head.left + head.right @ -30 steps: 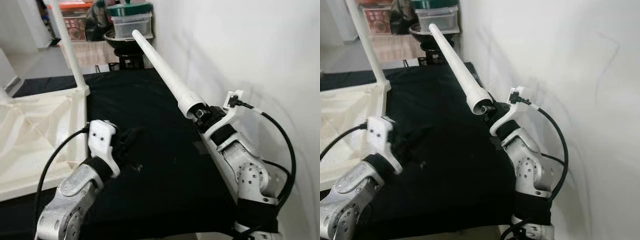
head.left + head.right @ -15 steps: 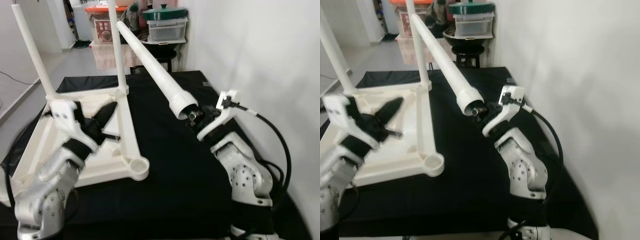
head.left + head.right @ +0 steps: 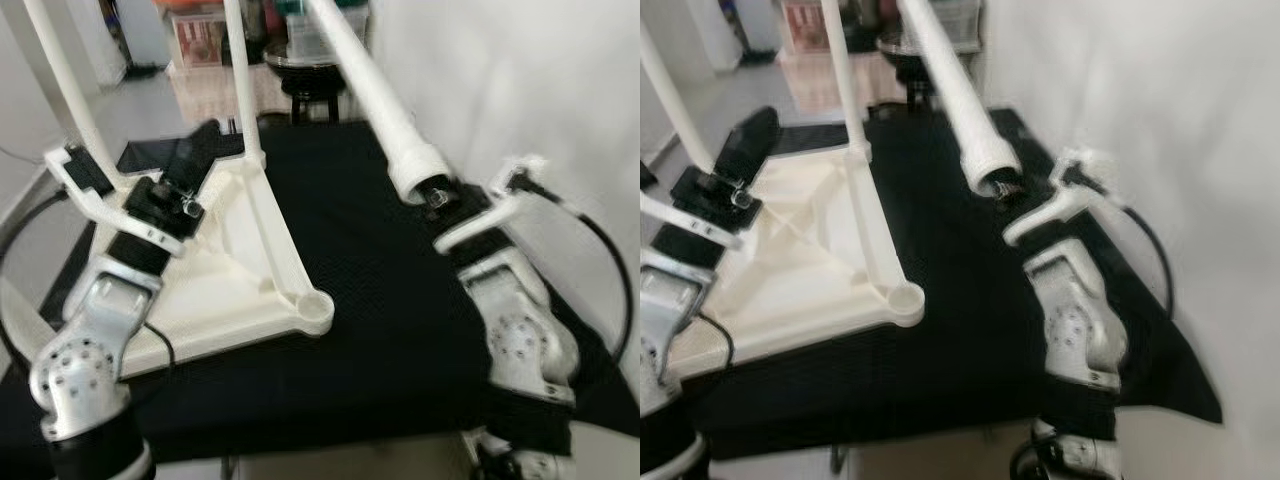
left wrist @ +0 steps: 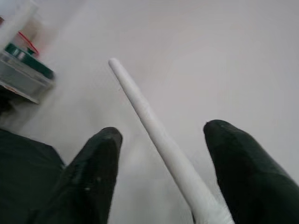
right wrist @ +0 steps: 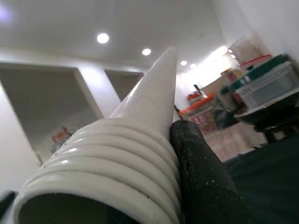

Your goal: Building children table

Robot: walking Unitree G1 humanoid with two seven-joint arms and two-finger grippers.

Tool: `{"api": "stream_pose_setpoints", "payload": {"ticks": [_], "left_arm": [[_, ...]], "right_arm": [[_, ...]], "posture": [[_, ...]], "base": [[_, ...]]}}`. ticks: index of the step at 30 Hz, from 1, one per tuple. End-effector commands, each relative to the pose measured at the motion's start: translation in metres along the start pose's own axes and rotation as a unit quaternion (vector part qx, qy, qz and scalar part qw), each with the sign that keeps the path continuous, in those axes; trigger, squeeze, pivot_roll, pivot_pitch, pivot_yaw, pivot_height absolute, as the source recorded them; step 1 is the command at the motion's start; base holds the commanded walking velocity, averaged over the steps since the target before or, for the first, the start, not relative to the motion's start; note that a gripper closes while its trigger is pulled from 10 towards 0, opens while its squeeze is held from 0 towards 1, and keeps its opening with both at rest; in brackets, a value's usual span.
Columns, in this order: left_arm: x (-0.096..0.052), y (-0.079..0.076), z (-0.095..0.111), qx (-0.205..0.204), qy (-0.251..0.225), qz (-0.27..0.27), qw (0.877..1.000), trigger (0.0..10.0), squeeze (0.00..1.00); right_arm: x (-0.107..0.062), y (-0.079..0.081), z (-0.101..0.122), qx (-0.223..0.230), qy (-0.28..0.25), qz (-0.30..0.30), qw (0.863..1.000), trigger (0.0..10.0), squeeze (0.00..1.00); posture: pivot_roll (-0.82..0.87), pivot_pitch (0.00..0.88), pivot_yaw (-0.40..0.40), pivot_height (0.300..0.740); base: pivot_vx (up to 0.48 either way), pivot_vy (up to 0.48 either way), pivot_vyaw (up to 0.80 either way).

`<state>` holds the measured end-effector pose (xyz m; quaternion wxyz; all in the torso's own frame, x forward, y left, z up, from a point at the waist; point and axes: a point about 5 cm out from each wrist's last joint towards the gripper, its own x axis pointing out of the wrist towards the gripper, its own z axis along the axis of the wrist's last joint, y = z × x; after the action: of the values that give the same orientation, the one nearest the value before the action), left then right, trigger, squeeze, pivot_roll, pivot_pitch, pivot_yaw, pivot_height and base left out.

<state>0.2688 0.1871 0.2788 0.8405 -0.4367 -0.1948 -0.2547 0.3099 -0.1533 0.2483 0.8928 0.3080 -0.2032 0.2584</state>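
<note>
Now robot's right gripper (image 3: 437, 197) holds a white table leg (image 3: 375, 95) by its threaded end, angled up over black cloth (image 3: 380, 300).
Left gripper (image 4: 161, 140) hangs wide open above upturned tabletop (image 3: 215, 285); leg should go upright, thread down, into empty corner socket (image 3: 315, 305), w/ top braced.

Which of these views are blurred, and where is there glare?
Both eye views are softly blurred by motion, most on the right tool. The left wrist view is soft. The right wrist view is sharp on the table leg, with ceiling lamps glaring above.
</note>
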Motion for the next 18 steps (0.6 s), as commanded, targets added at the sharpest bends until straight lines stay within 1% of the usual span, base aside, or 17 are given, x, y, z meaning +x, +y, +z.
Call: {"api": "stream_pose_setpoints", "payload": {"ticks": [1, 4, 6, 7, 8, 9, 11, 14, 15, 18], "left_arm": [[0.004, -0.004, -0.002, -0.042, 0.008, -0.022, 0.999, 10.0, 1.0], [0.005, -0.007, -0.003, -0.068, 0.016, -0.036, 0.997, 10.0, 1.0], [0.007, -0.01, -0.003, -0.092, 0.02, -0.048, 0.994, 10.0, 1.0], [0.007, -0.01, -0.003, -0.092, 0.02, -0.048, 0.994, 10.0, 1.0], [0.008, -0.014, -0.002, -0.121, 0.024, -0.064, 0.99, 10.0, 1.0], [0.009, -0.015, -0.001, -0.132, 0.027, -0.071, 0.988, 10.0, 1.0], [0.009, -0.016, 0.0, -0.139, 0.029, -0.075, 0.987, 10.0, 1.0], [0.011, -0.024, 0.002, -0.165, 0.039, -0.114, 0.979, 10.0, 1.0], [0.011, -0.024, 0.002, -0.165, 0.039, -0.114, 0.979, 10.0, 1.0], [0.011, -0.028, 0.004, -0.182, 0.045, -0.131, 0.973, 10.0, 1.0]], "right_arm": [[0.0, 0.01, 0.006, 0.019, -0.019, 0.043, 0.999, 10.0, 0.0], [-0.001, 0.016, 0.004, 0.035, -0.02, 0.067, 0.997, 10.0, 0.0], [-0.002, 0.023, 0.003, 0.045, -0.018, 0.092, 0.995, 10.0, 0.0], [-0.002, 0.023, 0.003, 0.045, -0.018, 0.092, 0.995, 10.0, 0.0], [-0.004, 0.032, 0.001, 0.059, -0.015, 0.127, 0.99, 10.0, 0.0], [-0.005, 0.035, 0.001, 0.065, -0.014, 0.14, 0.988, 10.0, 0.0], [-0.006, 0.036, 0.0, 0.069, -0.014, 0.147, 0.987, 10.0, 0.0], [-0.008, 0.041, -0.001, 0.076, -0.01, 0.17, 0.982, 10.0, 0.0], [-0.008, 0.041, -0.001, 0.076, -0.01, 0.17, 0.982, 10.0, 0.0], [-0.011, 0.047, -0.001, 0.085, -0.006, 0.199, 0.976, 10.0, 0.0]], "posture": [[0.0, 0.0, 0.011, 0.74], [0.0, 0.0, 0.012, 0.74], [0.0, 0.0, 0.014, 0.74], [0.0, 0.0, 0.014, 0.74], [0.0, 0.0, 0.014, 0.74], [0.0, 0.0, 0.014, 0.74], [0.0, 0.0, 0.014, 0.74], [0.0, 0.0, 0.019, 0.74], [0.0, 0.0, 0.019, 0.74], [0.0, 0.0, 0.02, 0.74]], "base": [[0.0, 0.0, 0.0], [0.0, 0.0, 0.0], [0.0, 0.0, 0.0], [0.0, 0.0, 0.0], [0.0, 0.0, 0.0], [0.0, 0.0, 0.0], [0.0, 0.0, 0.0], [0.0, 0.0, 0.0], [0.0, 0.0, 0.0], [0.0, 0.0, 0.0]]}}
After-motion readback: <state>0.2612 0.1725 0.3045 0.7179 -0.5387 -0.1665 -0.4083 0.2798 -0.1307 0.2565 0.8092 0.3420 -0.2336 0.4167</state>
